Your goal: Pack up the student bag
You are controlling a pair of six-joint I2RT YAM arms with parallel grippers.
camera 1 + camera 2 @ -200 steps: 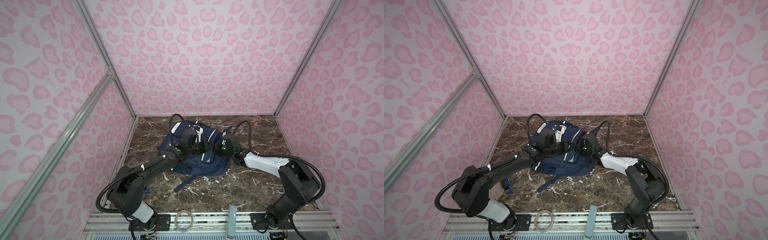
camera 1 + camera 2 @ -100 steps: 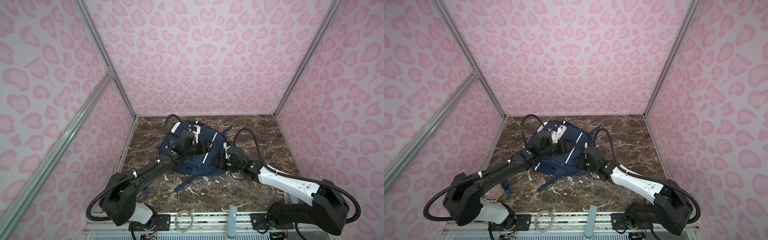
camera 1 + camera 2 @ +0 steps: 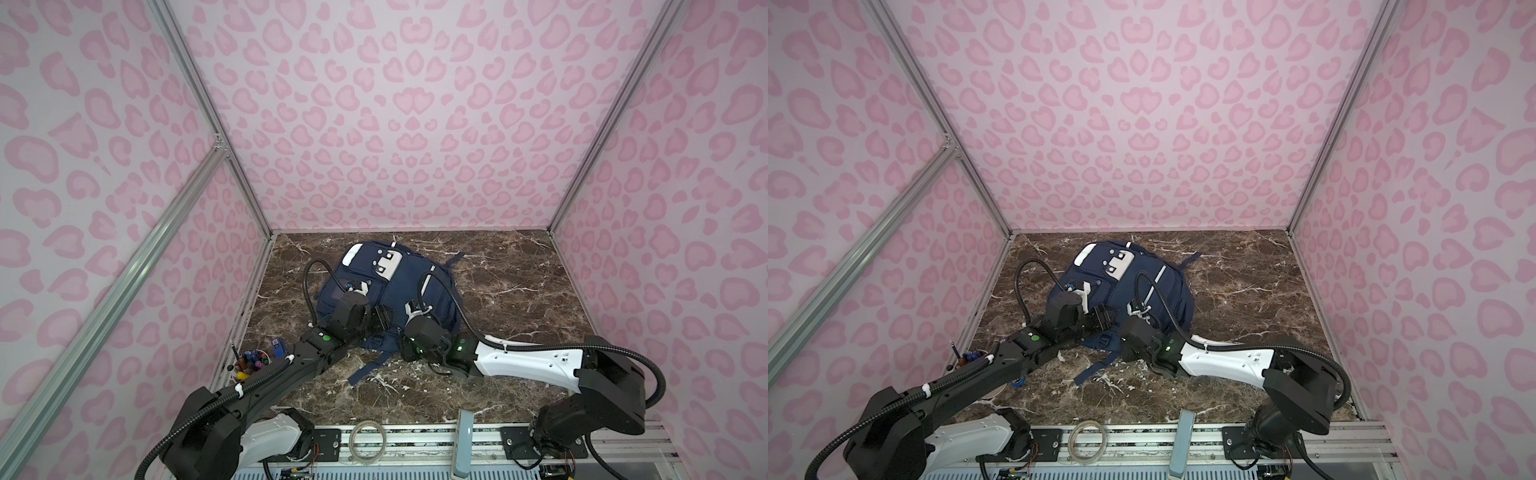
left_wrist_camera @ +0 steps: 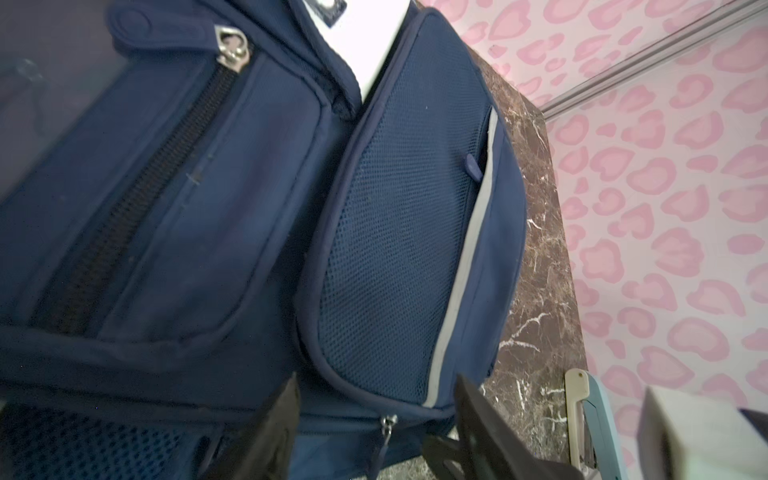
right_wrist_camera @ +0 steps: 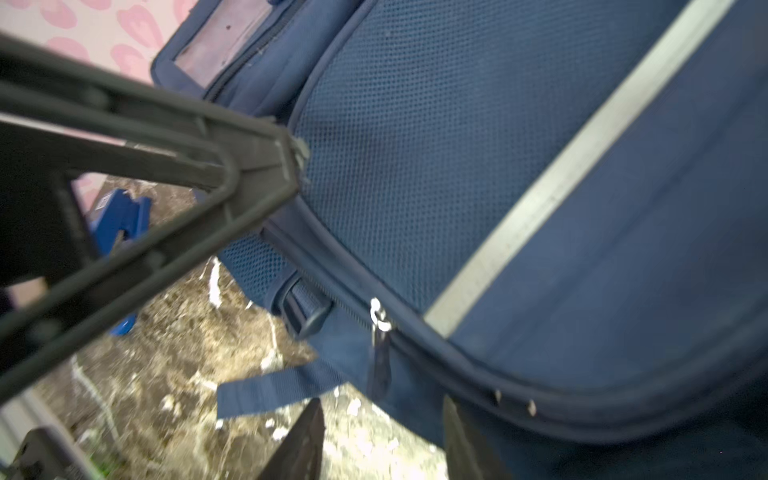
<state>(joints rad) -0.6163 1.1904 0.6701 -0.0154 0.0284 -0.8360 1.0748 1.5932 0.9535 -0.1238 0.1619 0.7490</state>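
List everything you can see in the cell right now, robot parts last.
student bag: one, navy with white patches and stripes, lying mid-table.
pen cup: one, holding multicoloured pens, table's near left edge.
small blue item: one, blue, beside the pen cup; too small to identify.
ring: one, pale, on the front rail.
pale block: one, blue-grey, upright on the front rail.
table: one, brown marble.
left gripper: one, black, open, over the bag's near part, a zip pull between its fingers.
right gripper: one, black, open, at the bag's near edge, facing a zip pull.
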